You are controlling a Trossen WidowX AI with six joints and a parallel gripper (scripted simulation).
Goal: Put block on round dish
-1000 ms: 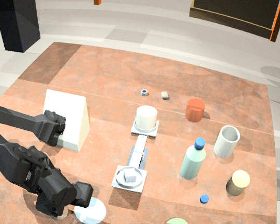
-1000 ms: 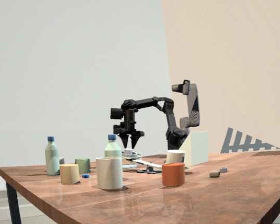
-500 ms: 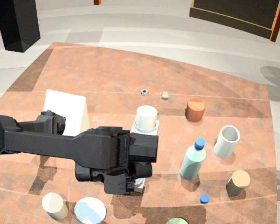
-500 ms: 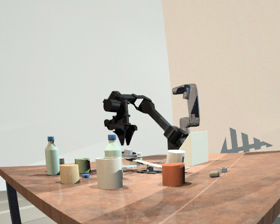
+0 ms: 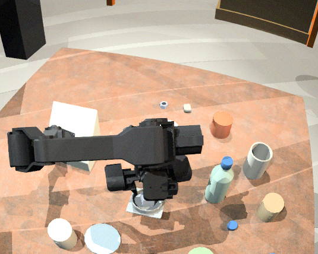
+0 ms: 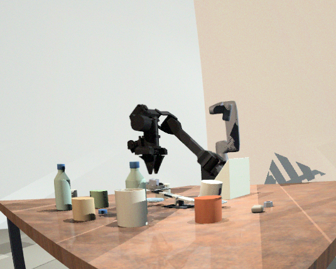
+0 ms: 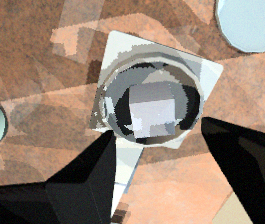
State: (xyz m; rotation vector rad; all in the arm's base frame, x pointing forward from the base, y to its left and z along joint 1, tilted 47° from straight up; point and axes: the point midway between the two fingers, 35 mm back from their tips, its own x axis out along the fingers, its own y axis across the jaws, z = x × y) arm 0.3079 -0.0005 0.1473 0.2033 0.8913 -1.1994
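Top: my arm covers most of the balance; block partly cut off.
Exterior: block sits on the raised end; the far-end cup stands lower. Arm reaches out, wrist bent, my gripper pointing down above the block.
Wrist: jaws partly open, empty; block inside the round rim, faces roughly square to view, long axis unclear.
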